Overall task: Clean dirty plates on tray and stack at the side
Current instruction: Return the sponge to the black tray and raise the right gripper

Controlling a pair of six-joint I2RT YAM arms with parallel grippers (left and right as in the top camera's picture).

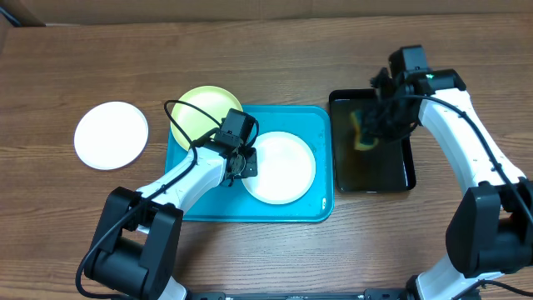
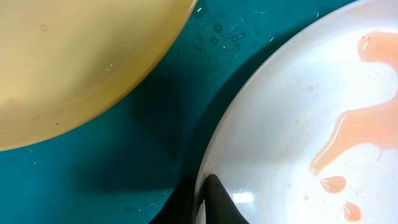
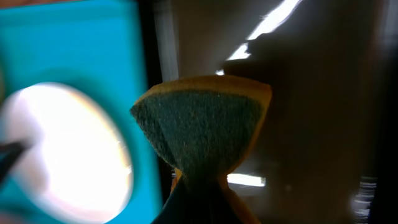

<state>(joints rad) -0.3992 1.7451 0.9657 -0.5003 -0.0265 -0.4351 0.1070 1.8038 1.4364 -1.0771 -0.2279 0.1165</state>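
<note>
The wooden worktop carries the turquoise tray, with a smaller black tray just to its right.

One white plate lies alone on the worktop, well left of the tray. It looks spotless, so that plate is probably finished. The other two are still on the tray, so the job appears to be about a third done with no stack begun. The yellow-green plate overlaps the tray's far left rim. The smeared plate sits in the middle, with orange-pink streaks unwiped in the left wrist view.

The sponge hangs over the black tray, folded in the tightly closed right hand. The left hand pinches the smeared plate's left rim, its fingers nearly together.
</note>
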